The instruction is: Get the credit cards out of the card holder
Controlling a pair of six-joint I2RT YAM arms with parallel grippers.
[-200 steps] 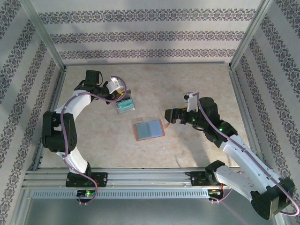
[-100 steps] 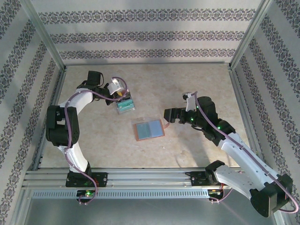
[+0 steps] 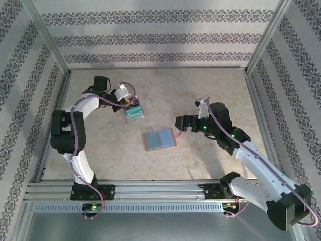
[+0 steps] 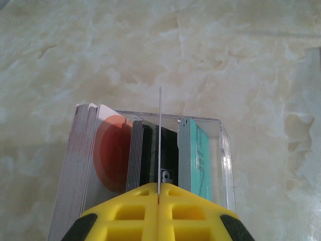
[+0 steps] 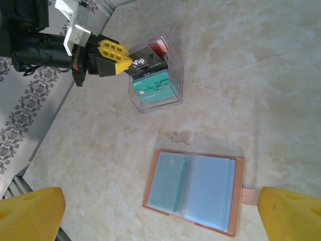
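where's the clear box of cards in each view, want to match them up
top external: clear box, left of centre, up-left of the card holder.
left wrist: clear box, lower centre, just past the left tool.
right wrist: clear box, upper centre.
shared landmark: the yellow left tool at the box, shut on a thin card.
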